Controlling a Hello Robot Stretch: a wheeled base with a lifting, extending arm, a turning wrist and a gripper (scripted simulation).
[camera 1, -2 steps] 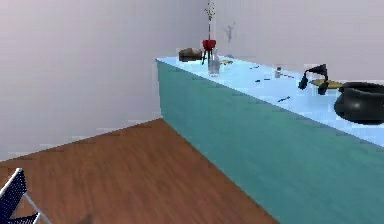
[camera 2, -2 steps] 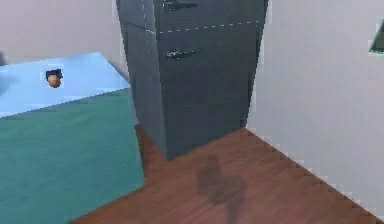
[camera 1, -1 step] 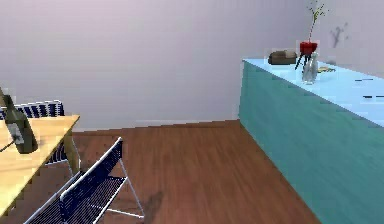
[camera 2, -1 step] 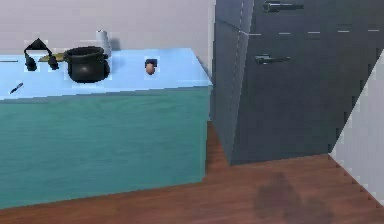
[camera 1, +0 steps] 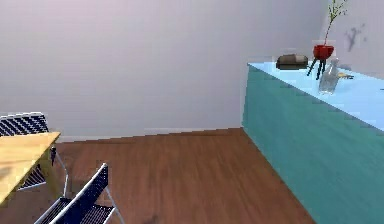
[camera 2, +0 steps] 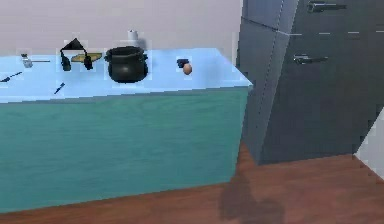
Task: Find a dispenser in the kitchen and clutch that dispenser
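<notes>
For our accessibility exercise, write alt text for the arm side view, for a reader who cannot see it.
A teal counter carries a black pot and a small brown object; a dark grey fridge stands beside its right end.

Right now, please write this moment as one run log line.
phase: search | ahead: teal counter with red plant pot | side: black pot, small white bottle-like thing behind it | target: not confirmed
</notes>
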